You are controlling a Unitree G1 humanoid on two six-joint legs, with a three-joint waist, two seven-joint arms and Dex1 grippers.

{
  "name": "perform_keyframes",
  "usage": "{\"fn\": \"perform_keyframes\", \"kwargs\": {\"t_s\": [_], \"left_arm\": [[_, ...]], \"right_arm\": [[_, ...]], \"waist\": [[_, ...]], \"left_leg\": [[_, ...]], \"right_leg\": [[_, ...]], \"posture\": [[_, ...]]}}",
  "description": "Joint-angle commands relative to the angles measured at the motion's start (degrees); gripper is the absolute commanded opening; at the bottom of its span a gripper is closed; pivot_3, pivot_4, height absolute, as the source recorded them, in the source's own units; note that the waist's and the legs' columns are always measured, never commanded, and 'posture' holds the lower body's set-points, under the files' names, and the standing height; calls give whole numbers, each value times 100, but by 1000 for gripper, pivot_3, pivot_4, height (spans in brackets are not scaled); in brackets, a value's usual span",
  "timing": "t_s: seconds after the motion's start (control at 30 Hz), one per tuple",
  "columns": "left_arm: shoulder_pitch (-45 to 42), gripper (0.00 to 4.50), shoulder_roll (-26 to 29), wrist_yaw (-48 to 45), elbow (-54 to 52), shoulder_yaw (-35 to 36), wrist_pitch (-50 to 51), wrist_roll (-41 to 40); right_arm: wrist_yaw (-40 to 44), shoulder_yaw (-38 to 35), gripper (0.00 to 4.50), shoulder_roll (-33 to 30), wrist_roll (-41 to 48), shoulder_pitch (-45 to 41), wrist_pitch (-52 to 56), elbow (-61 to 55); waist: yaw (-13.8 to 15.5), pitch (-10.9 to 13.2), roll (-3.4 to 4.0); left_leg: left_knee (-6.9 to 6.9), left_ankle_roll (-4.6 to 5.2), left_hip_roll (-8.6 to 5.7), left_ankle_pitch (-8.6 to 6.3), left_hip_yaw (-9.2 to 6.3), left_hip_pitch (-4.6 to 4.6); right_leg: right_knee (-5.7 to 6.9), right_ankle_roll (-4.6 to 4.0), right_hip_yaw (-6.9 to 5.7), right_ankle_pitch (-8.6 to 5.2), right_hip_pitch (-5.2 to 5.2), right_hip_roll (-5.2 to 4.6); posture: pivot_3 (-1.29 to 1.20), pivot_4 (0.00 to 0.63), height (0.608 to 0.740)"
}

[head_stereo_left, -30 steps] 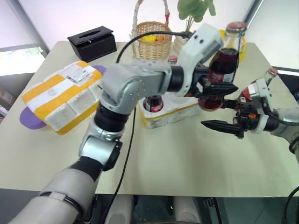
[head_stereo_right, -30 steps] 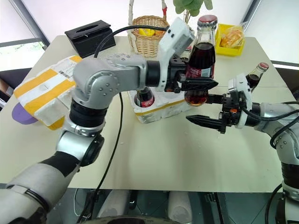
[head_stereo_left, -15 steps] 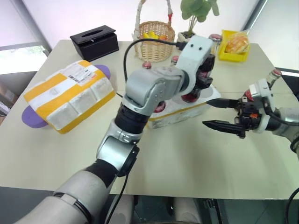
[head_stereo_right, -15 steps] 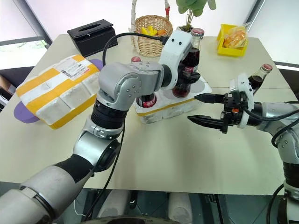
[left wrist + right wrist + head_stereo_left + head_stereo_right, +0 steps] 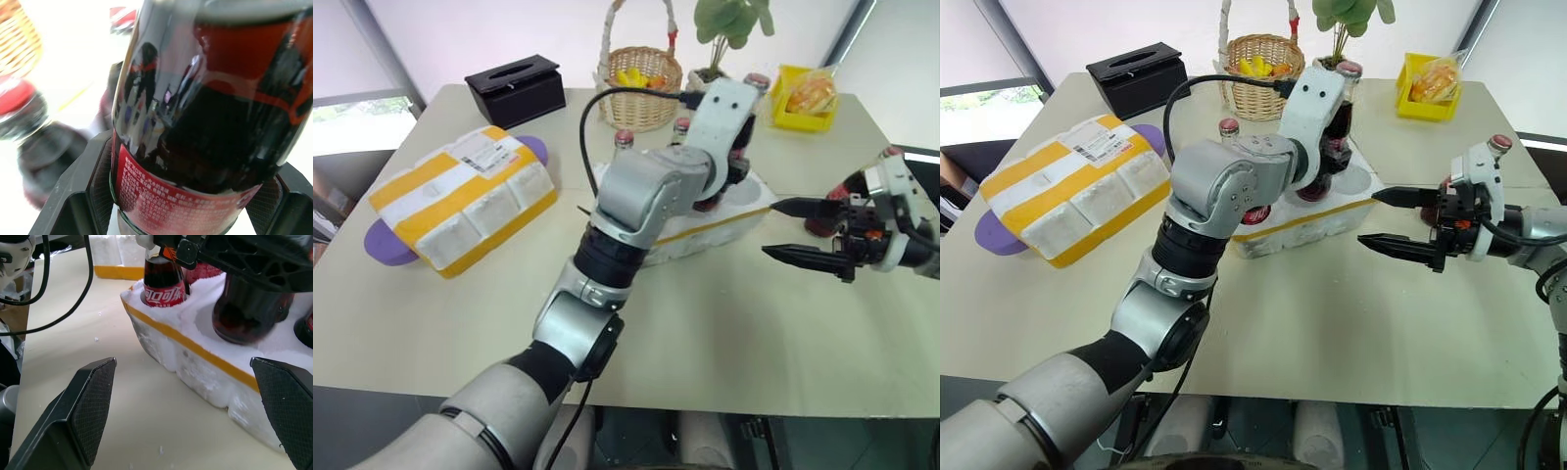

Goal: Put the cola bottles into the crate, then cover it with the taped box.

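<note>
I have the left tool (image 5: 195, 215) clenched on a cola bottle (image 5: 205, 112) seating in a crate (image 5: 1332, 211) well on the bench (image 5: 1332, 323), right tool (image 5: 1400, 220) released beside it; releasing while tilted could topple it onto neighbouring bottles.

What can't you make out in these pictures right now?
- How many wells of the crate are filled: the left arm covers its middle in both eye views.
- Whether the held bottle sits fully down in its well: its base is cut off in the left wrist view.
- The bottle behind the right gripper: mostly hidden.
</note>
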Motion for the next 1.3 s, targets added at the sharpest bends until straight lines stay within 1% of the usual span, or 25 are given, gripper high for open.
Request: {"fn": "perform_keyframes", "kwargs": {"t_s": [0.03,0.17,0.3,0.47,0.5,0.53,0.57,0.73,0.97,1.1,1.3], "left_arm": [[-69,2807,-77,216,-371,203,121,155],[-50,2807,-99,241,-336,367,254,123],[31,2807,-177,208,-92,467,167,98],[103,2807,-176,138,307,319,-168,162],[115,3840,-172,136,328,308,-189,162],[124,4216,-167,123,339,290,-193,163],[130,4479,-167,113,351,283,-192,164],[123,4479,-181,103,379,327,-95,178],[62,4479,-90,-62,352,213,-127,189],[-119,4479,106,-321,293,38,-387,242],[-595,4479,345,-642,483,195,-910,198]], "right_arm": [[118,-73,4500,-109,-95,-119,-197,136],[204,26,4500,-68,-177,-209,-294,282],[242,73,4500,-14,-227,-250,-354,327],[282,20,4500,21,-229,-196,-424,335],[282,23,4500,30,-235,-198,-436,337],[279,25,4500,39,-238,-202,-444,335],[278,25,4500,47,-238,-208,-449,336],[282,37,4500,79,-249,-235,-486,377],[219,92,4500,200,-271,-286,-496,366],[224,148,4500,226,-308,-331,-506,401],[215,233,4500,234,-327,-427,-503,460]], "waist": [[-4,0,0],[-41,0,0],[-61,0,0],[-54,-2,3],[-50,-2,3],[-45,-2,3],[-43,-2,3],[-39,-4,5],[-21,-4,5],[-4,-4,5],[-2,-3,3]], "left_leg": [[-1,0,0,0,0,-1],[-10,0,0,0,3,-2],[-12,-1,2,0,3,0],[-9,-3,2,1,3,18],[-8,-4,2,2,3,25],[-8,-5,2,2,3,32],[-8,-6,2,2,3,34],[-3,-9,2,4,2,38],[-3,-10,2,4,2,40],[-3,-13,1,6,2,38],[-5,-14,1,7,1,16]], "right_leg": [[0,-3,0,2,-1,0],[-3,-14,3,8,-7,0],[0,-13,3,7,-8,2],[0,-2,4,1,10,2],[0,2,3,-1,17,2],[0,1,4,-1,22,2],[0,1,3,0,24,2],[0,0,4,2,29,2],[1,2,4,2,31,2],[1,3,4,3,30,2],[-2,2,4,4,10,2]], "posture": [[0,150,740],[0,150,740],[0,150,740],[0,150,740],[0,150,740],[0,150,740],[0,150,740],[0,150,740],[0,150,740],[0,150,740],[0,150,740]]}}
